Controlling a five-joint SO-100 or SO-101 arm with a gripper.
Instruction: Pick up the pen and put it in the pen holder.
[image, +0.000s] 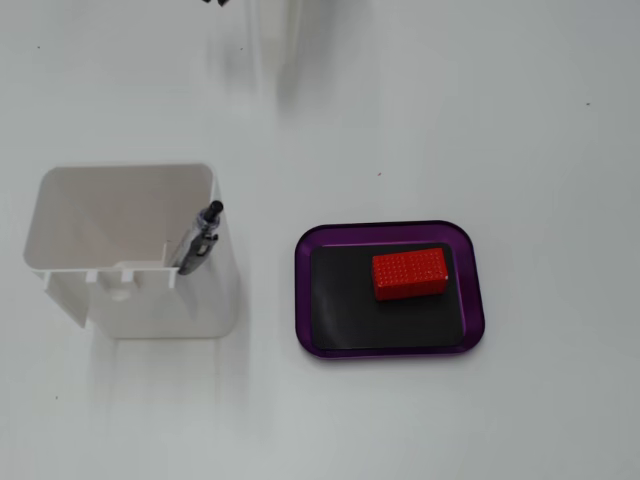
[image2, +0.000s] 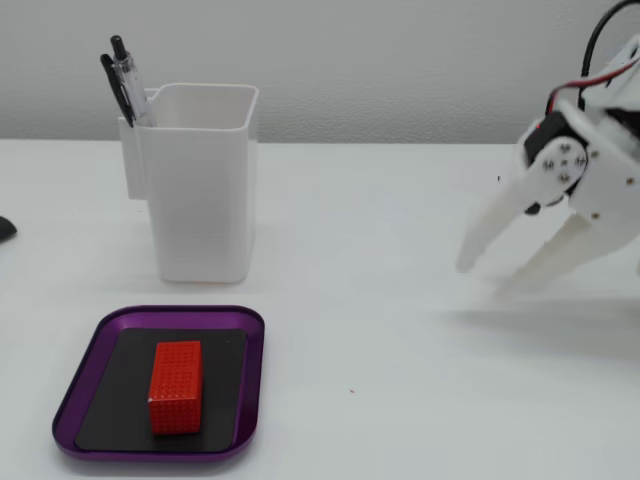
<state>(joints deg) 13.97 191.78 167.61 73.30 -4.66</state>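
Note:
A black and clear pen (image: 200, 238) (image2: 125, 85) stands upright in the small side pocket of the white pen holder (image: 140, 290) (image2: 205, 190), its top sticking out above the rim. My white gripper (image2: 485, 282) shows in a fixed view at the far right, open and empty, hanging just above the table, well away from the holder. It is at the top edge of the other fixed view.
A purple tray (image: 390, 232) (image2: 250, 370) with a black inner mat holds a red block (image: 409, 273) (image2: 176, 386). It sits beside the holder. The table is white. A dark object (image2: 5, 228) lies at the left edge.

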